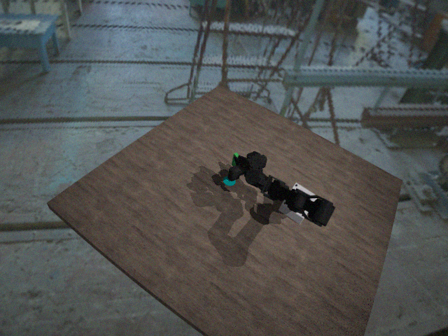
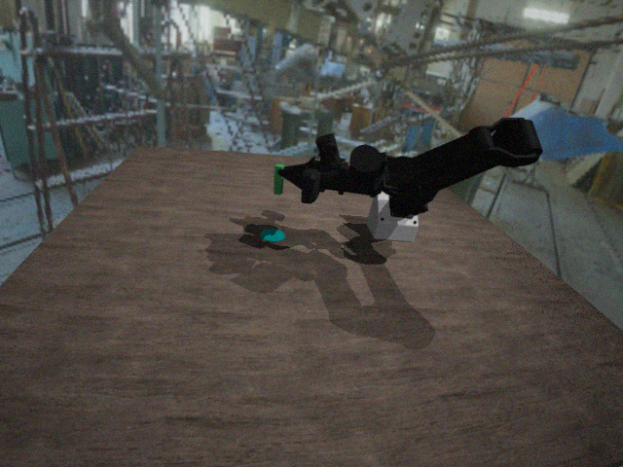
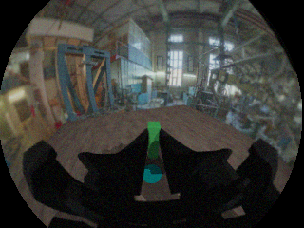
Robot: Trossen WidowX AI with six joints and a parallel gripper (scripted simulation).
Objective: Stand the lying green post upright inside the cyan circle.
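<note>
The green post (image 1: 234,159) (image 2: 277,179) (image 3: 153,138) is held upright in the air, well above the table. My gripper (image 2: 282,172) (image 3: 153,131) is shut on the post near its upper part and points almost level. The cyan circle (image 1: 229,181) (image 2: 274,235) (image 3: 152,177) lies flat on the table, below the post in the exterior view, partly in the arm's shadow. In the wrist view the circle shows between the fingers, below the post. In the top view the arm hides part of the post.
The brown wooden table (image 1: 152,231) (image 2: 201,377) (image 3: 185,119) carries the arm's pale base block (image 1: 292,213) (image 2: 393,226), to the right of the circle in the top and exterior views. The arm's dark shadows fall across the table around the circle.
</note>
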